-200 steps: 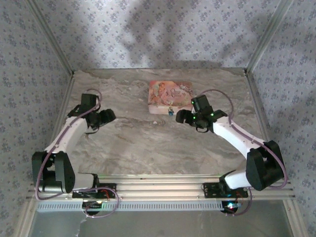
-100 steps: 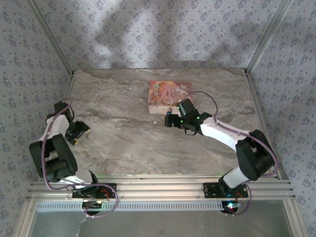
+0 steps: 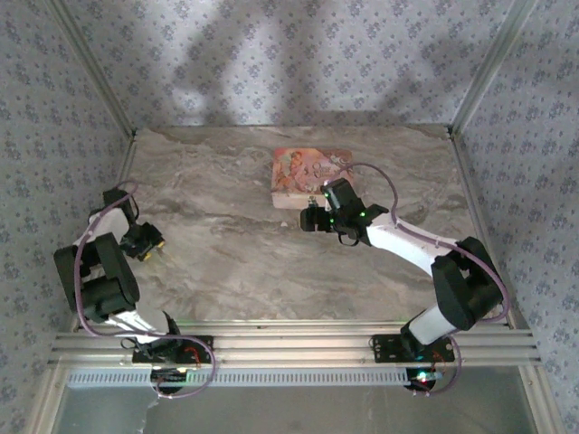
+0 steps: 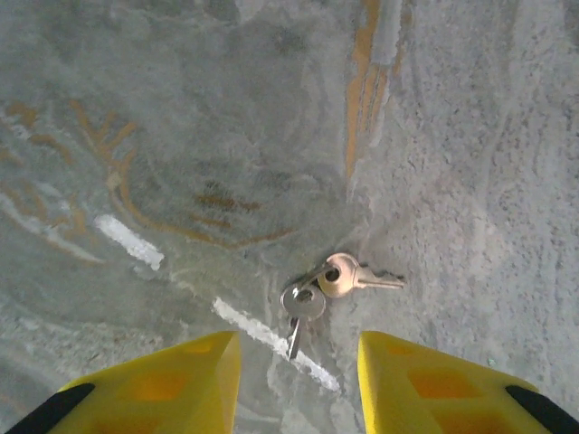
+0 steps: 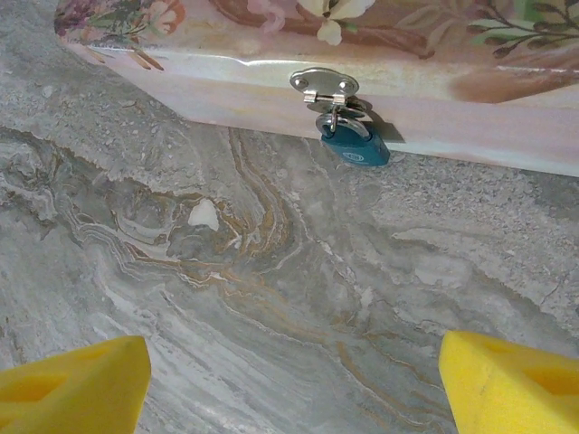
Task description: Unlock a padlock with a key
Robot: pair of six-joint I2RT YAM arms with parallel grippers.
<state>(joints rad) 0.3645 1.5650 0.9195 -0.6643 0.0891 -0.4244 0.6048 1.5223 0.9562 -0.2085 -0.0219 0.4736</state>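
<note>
Counter (image 3: 235, 262): grey marble, veined in ochre and rust, with a few white flecks.
Box (image 3: 308, 172): pink-orange with a printed flower-and-leaf pattern; the front face is pale cream.
Hasp (image 5: 324, 84): silver.
Padlock (image 5: 355, 146): dark teal-blue body, silver shackle.
Keys (image 4: 326, 285): two, silver, one with a warmer coppery tint.
My left hand (image 4: 297, 362) and right hand (image 5: 291, 362): bright yellow fingers.
My left arm (image 3: 98, 226) and right arm (image 3: 407, 242): white shells, black joints.
Walls (image 3: 271, 63): pale grey-blue with a small repeated floral sprig.

Pink floral box (image 3: 303, 172) (metal hasp (image 5: 324, 84)) sits on marbled table (image 3: 235, 262).
</note>
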